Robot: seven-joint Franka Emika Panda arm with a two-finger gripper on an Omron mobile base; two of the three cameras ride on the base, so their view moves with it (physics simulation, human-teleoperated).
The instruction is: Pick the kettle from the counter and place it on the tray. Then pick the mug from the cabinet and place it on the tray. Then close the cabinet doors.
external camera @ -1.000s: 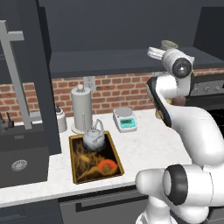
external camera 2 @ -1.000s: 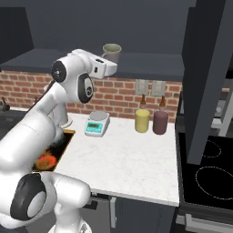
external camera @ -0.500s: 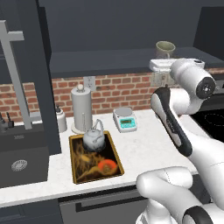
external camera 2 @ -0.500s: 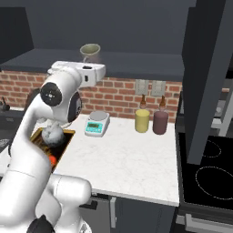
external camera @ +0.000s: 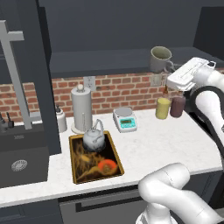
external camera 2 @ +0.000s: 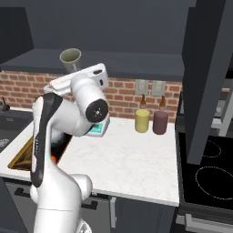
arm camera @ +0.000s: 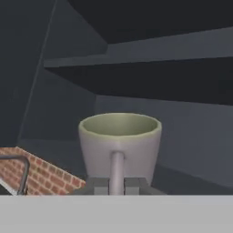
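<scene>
**A:** Start with the big things. What carries it all?

**B:** The counter (external camera: 175, 144), white speckled stone with a straight front edge, backed by a red brick wall (external camera: 127, 89). At its left end sits a dark sink basin (external camera: 19, 164). Above, the cabinet doors stand open; one dark panel (external camera: 41, 74) hangs at the left with a long silver bar handle (external camera: 13, 83) beside it.

**A:** And the tray?

**B:** The tray (external camera: 75, 175) lies near the front edge of the counter, toward the left end just beside the sink: dark, thin golden-brown rim, a yellow-orange picture inside. The kettle (external camera: 94, 139) stands upright in its back part, squat, silver-grey, arched handle, knobbed lid.

**A:** What else is on the counter?

**B:** A tall grey cylinder with a round knob (external camera: 81, 109) at the back edge behind the tray, a small kitchen scale (external camera: 125, 120) to its right, and further right along the back a yellow bottle just beside a dark maroon bottle (external camera: 178, 106).

**A:** The mug?

**B:** The mug (external camera: 160, 59) is up in the air in front of the open cabinet, well above the counter and upright. Pale grey-green, light interior, side handle pointing back at the hand.

**A:** And the pincer?

**B:** The pincer (arm camera: 117, 185) is closed down tight on the mug's handle, one fingertip (arm camera: 98, 185) on either side of it, and touches nothing else.
</scene>
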